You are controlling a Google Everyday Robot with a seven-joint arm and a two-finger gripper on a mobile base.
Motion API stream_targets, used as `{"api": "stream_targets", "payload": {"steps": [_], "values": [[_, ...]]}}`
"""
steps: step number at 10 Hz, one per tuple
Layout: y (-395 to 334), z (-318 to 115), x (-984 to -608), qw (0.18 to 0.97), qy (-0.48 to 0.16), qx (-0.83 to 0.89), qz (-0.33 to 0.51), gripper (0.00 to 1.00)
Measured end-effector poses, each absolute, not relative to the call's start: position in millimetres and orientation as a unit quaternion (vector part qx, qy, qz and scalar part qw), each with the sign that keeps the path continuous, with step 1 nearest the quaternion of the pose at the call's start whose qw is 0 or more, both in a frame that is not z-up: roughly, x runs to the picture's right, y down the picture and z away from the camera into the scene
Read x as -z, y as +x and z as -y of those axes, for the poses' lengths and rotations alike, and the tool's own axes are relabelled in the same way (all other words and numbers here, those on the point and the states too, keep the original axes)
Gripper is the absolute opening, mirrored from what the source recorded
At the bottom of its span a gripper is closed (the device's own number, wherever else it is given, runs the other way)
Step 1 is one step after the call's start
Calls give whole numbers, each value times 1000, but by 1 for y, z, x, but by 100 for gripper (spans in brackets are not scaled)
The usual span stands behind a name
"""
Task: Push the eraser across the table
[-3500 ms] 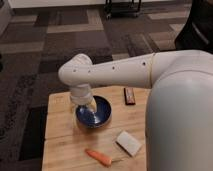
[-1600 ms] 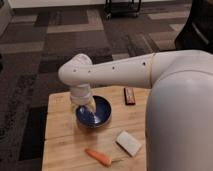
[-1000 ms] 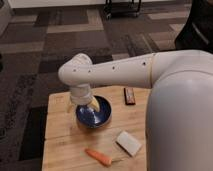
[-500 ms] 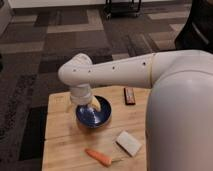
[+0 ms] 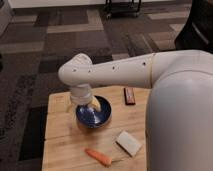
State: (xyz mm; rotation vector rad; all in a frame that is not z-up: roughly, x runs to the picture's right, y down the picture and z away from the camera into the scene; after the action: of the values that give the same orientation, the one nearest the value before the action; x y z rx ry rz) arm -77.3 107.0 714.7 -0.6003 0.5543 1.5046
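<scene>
The eraser [image 5: 129,95] is a small dark bar with a reddish-brown middle strip. It lies near the far edge of the light wooden table [image 5: 62,135], right of the blue bowl [image 5: 93,115]. My white arm reaches in from the right and bends down over the bowl. My gripper [image 5: 89,103] hangs below the wrist, high above the bowl and left of the eraser, apart from it. It is partly hidden by the wrist.
A white rectangular block [image 5: 128,143] lies at the front right of the table. An orange carrot [image 5: 98,157] lies near the front edge. Dark patterned carpet surrounds the table. A black cart [image 5: 122,7] stands far back.
</scene>
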Motion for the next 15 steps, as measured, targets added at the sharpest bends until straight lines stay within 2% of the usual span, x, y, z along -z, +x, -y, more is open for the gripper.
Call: {"api": "stream_targets", "payload": {"steps": [2,4,6,13,15], "values": [[-56,-110,-723,639,-268,-678,-247,80],[-5,-107,-734,623,-263,-695,-247,80],[80,-99,-734,603,-237,-716,-259,80],[86,-100,-733,602,-238,-716,-261,80],[97,-96,-748,606,-225,-720,-254,80]]}}
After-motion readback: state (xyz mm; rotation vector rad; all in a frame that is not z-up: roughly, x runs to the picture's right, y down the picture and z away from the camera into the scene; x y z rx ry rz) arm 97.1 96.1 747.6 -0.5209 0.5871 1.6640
